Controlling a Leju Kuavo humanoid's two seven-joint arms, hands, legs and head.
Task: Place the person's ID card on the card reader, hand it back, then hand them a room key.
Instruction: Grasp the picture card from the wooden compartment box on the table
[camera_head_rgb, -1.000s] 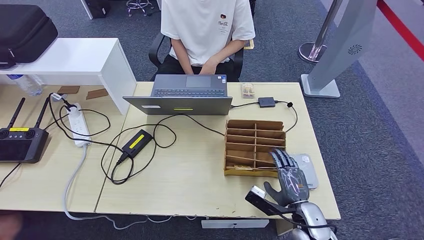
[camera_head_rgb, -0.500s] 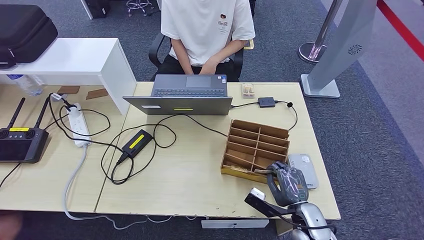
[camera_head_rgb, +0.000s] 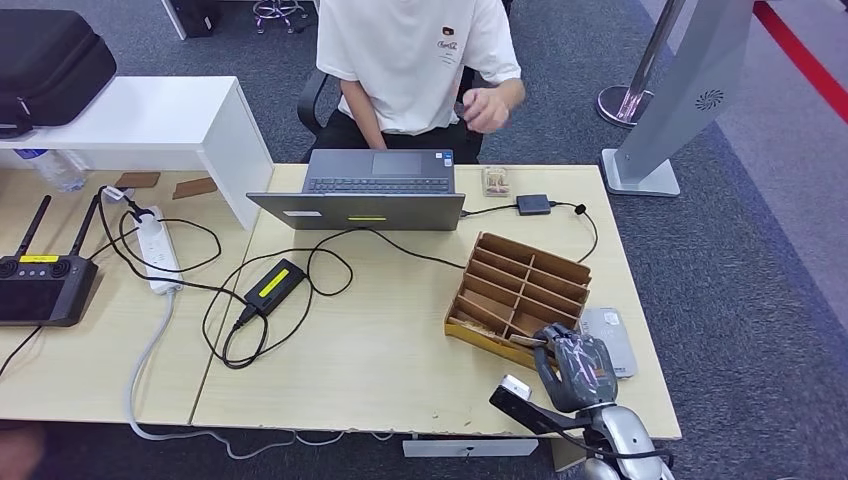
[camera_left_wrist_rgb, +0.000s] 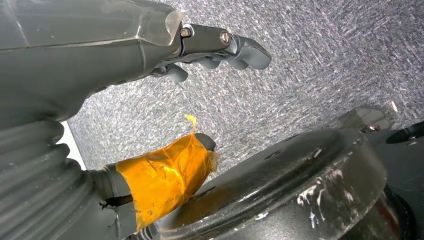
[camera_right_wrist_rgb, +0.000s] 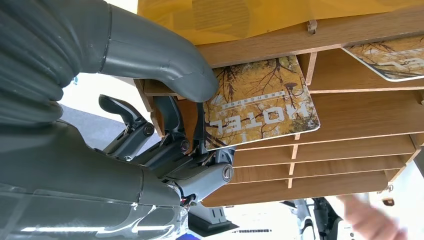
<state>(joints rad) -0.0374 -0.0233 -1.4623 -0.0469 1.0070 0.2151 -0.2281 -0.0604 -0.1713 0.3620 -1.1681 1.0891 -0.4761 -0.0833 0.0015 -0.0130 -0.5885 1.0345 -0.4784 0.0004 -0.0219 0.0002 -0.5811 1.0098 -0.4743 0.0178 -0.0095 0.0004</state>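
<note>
In the right wrist view my right hand (camera_right_wrist_rgb: 150, 150) pinches a yellow room key card (camera_right_wrist_rgb: 260, 107) printed HOTEL, thumb on top, darker fingers beneath. The card is partly out of a slot of the wooden card rack (camera_right_wrist_rgb: 350, 115). Another card (camera_right_wrist_rgb: 395, 57) lies in a neighbouring slot. From the head view, my right hand (camera_head_rgb: 572, 365) sits at the rack's (camera_head_rgb: 530, 275) near corner, and the rack stands skewed on the table. A flat grey card reader (camera_head_rgb: 612, 338) lies just right of the rack. My left hand (camera_left_wrist_rgb: 115, 55) hangs over the carpet, holding nothing, fingers apart.
A person (camera_head_rgb: 415, 60) sits across the table with one hand (camera_head_rgb: 487, 105) raised. A laptop (camera_head_rgb: 375, 190), its charger (camera_head_rgb: 274, 283) and cables, a small black hub (camera_head_rgb: 533, 203) and a power strip (camera_head_rgb: 158, 250) lie on the table. A grey stand (camera_head_rgb: 690, 90) rises at the right.
My right hand went from spread flat over the rack to curled on a card at its near edge. The rack has turned askew. The person has lifted one hand from their lap.
</note>
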